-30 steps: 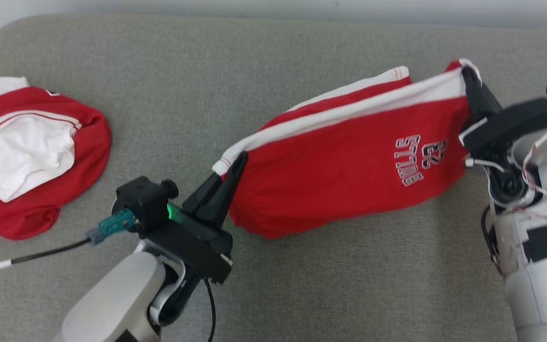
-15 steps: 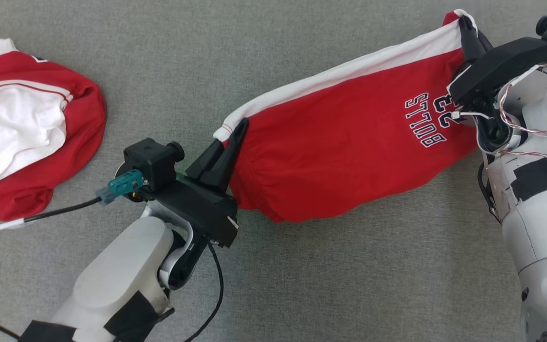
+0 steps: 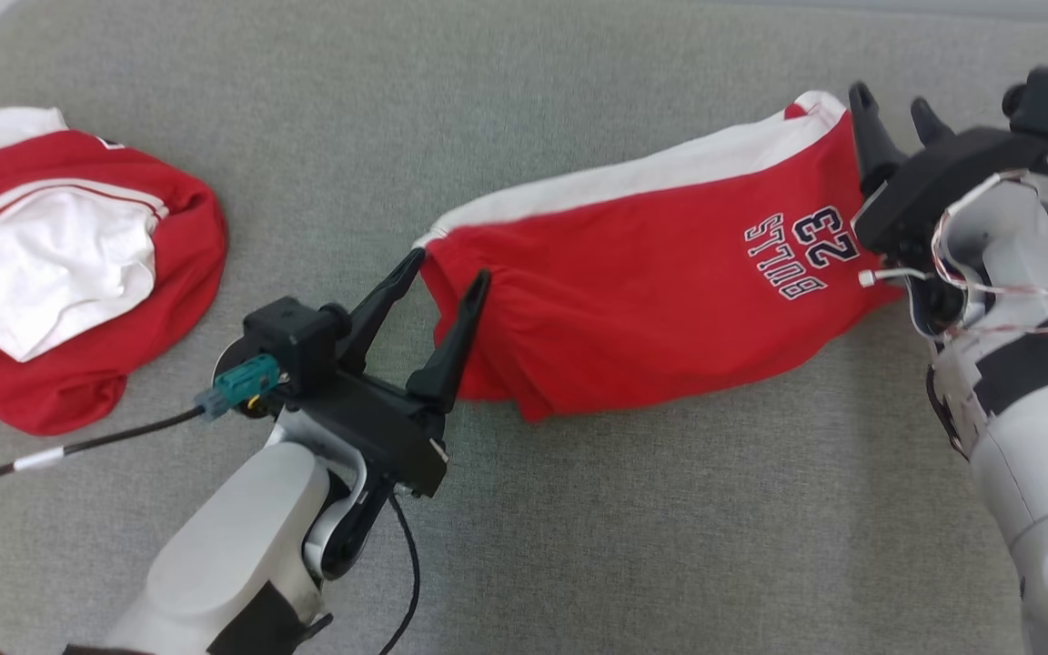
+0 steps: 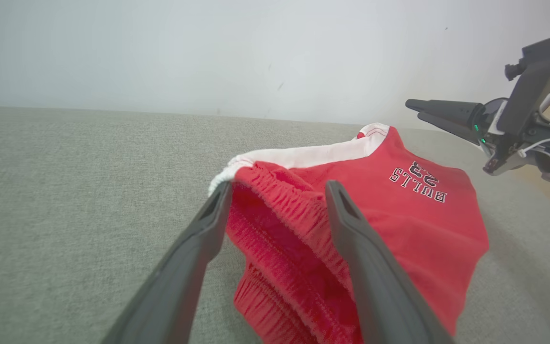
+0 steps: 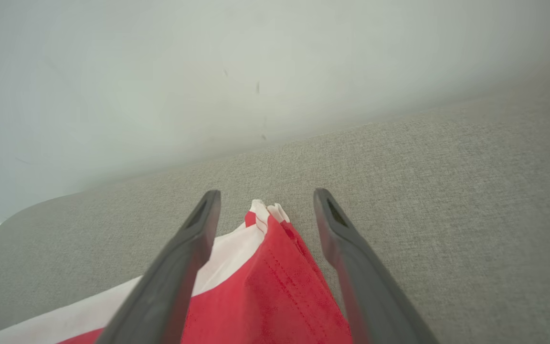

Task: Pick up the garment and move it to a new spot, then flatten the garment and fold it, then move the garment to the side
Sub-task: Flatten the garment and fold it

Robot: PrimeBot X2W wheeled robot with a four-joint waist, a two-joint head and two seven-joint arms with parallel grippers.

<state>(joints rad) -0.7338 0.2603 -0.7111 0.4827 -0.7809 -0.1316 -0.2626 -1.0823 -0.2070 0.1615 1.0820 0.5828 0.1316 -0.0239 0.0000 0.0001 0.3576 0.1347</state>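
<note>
Apparently a robotics test room: a grey cloth-covered worktop (image 3: 579,546) set against a bare pale wall (image 4: 160,48), a black cable (image 3: 124,435) trailing at lower left.

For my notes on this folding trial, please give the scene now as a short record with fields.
garment: red shorts, white stripe, lying on the grey surface, not yet flat
left claw: open, fingers astride the waistband end
right claw: open, fingers astride the opposite end's corner
other: red and white garment, crumpled, far left
</note>
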